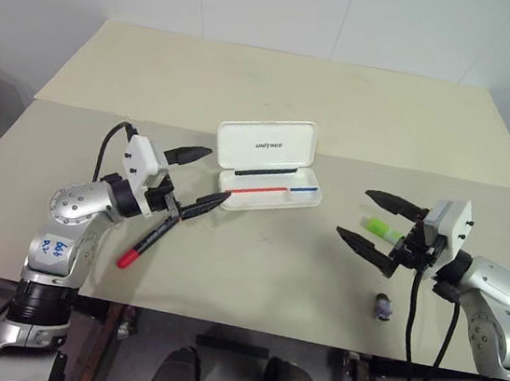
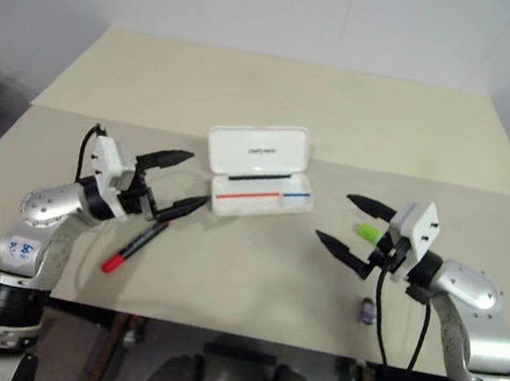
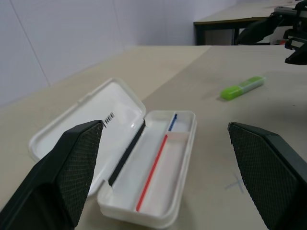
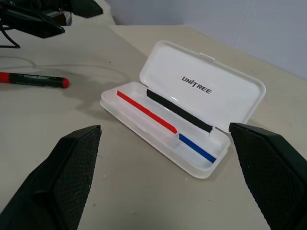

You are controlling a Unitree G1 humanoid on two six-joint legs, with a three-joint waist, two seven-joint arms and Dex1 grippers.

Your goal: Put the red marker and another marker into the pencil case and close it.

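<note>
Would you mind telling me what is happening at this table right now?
The pencil case lies open mid-table with no marker in it. The left gripper and right gripper hang open on either side, holding nothing. The red marker lies near the left gripper, the green marker near the right one.

The pencil case (image 1: 269,175), a white hard-plastic box with rounded corners, lies open on the table, its lid tilted back and showing dark "UNITREE" lettering, a red and a blue line inside its tray. The red marker (image 1: 146,243), slim and black with a red end, lies diagonally to the case's left. The lime-green marker (image 1: 382,229), short and thick, lies to its right, well apart.
</note>
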